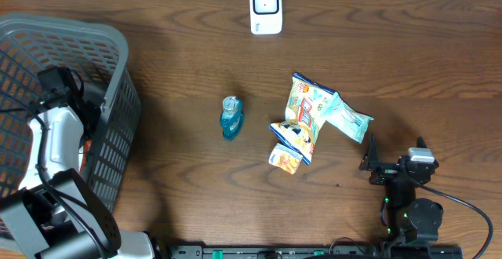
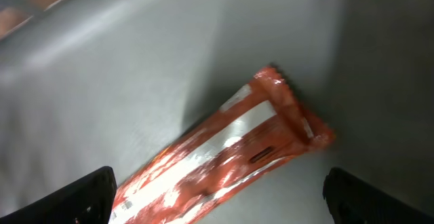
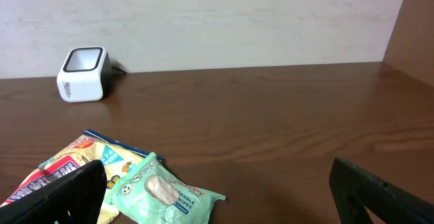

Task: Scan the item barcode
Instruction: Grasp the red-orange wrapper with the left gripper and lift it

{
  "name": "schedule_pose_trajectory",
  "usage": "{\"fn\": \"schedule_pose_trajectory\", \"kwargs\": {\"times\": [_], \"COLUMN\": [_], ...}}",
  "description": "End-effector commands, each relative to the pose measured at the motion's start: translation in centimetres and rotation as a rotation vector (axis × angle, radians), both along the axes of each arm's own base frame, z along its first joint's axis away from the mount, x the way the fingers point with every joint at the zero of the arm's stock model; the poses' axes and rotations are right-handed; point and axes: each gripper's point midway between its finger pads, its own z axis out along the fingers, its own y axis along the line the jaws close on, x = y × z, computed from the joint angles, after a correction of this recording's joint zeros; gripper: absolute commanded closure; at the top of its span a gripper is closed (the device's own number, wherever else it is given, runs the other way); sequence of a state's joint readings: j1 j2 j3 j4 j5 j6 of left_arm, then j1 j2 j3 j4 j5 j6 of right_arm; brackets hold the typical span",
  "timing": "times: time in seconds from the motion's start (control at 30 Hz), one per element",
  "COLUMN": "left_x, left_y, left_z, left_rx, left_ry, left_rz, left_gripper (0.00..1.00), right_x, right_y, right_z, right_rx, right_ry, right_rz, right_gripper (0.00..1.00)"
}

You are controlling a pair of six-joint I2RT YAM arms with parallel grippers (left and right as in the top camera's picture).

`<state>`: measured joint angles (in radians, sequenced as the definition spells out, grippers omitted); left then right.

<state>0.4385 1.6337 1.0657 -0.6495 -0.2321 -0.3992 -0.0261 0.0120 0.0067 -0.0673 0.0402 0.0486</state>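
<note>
An orange packet (image 2: 224, 156) is lying on the basket (image 1: 118, 47) floor, with the left hand (image 2: 224, 200) hovering over it, fingers spread and gripping nothing. The right hand (image 3: 220, 193) is hanging spread and empty above the tabletop (image 1: 180, 47). The scanner (image 1: 266, 8) is standing well apart, so pickup and scanning are apparently both remaining.

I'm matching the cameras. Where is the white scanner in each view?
Overhead: scanner at top centre.
Left wrist: not in it.
Right wrist: far left, at the back.
Shared landmark, overhead and right wrist: wipes pack, right of the scanner and nearer.
</note>
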Motion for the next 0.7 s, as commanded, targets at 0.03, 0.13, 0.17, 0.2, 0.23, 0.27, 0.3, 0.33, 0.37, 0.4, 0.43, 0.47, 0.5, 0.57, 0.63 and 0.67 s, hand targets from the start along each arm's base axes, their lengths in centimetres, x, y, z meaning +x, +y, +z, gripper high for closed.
{"fn": "schedule_pose_trajectory", "kwargs": {"times": [0.03,0.13,0.17,0.2,0.23,0.27,0.3,0.33,0.37,0.4,0.43,0.47,0.5,0.57,0.63,0.67], "left_x": [-0.4,-1.3,-1.4,-1.7,-2.0,-2.2,-2.4,-2.7,-2.8,-2.9,-2.8,-2.7,-2.6,-2.4,-2.4,-2.6], "left_y": [1.1,2.1,2.2,2.3,2.3,2.3,2.3,2.2,2.1,2.0,1.6,1.2,0.8,0.2,-0.2,-0.3], "left_z": [-1.0,-1.2,-1.4,-1.7,-2.0,-2.3,-2.6,-2.9,-3.2,-3.5,-3.9,-4.1,-4.4,-4.7,-4.8,-4.9], "left_rx": [0.049,0.083,0.081,0.08,0.079,0.078,0.077,0.075,0.073,0.067,0.047,0.03,0.011,-0.02,-0.041,-0.045], "left_ry": [0.056,0.079,0.082,0.088,0.092,0.094,0.095,0.098,0.099,0.098,0.086,0.077,0.07,0.063,0.059,0.067], "left_rz": [-0.118,-0.091,-0.091,-0.092,-0.092,-0.09,-0.087,-0.086,-0.086,-0.088,-0.096,-0.105,-0.122,-0.154,-0.164,-0.164], "left_gripper": [0.02,0.02,0.02,0.02,0.02,0.02,0.02,0.02,0.02,0.02,0.02,0.02,0.01,0.06,0.46,0.62], "right_x": [0.0,0.0,0.0,0.0,0.0,0.0,0.0,0.0,0.0,0.0,0.0,0.0,0.0,0.0,0.0,0.0], "right_y": [0.0,0.0,0.0,0.0,0.0,0.0,0.0,0.0,0.0,0.0,0.0,0.0,0.0,0.0,0.0,0.0], "right_z": [0.0,0.0,-0.1,-0.1,-0.1,0.0,-0.1,0.0,-0.1,-0.1,0.0,0.0,-0.1,0.0,-0.1,-0.1], "right_rx": [0.006,0.006,0.006,0.006,0.006,0.006,0.006,0.006,0.006,0.006,0.006,0.006,0.006,0.006,0.006,0.006], "right_ry": [0.0,0.0,0.0,0.0,0.0,0.0,0.0,0.0,0.0,0.0,0.0,0.0,0.0,0.0,0.0,0.0], "right_rz": [-0.001,-0.001,-0.001,-0.001,-0.001,-0.001,-0.001,-0.001,-0.001,-0.001,-0.001,-0.001,-0.001,-0.001,-0.001,-0.001], "right_gripper": [0.01,0.01,0.01,0.01,0.01,0.01,0.01,0.01,0.01,0.01,0.01,0.01,0.01,0.01,0.01,0.01]}}
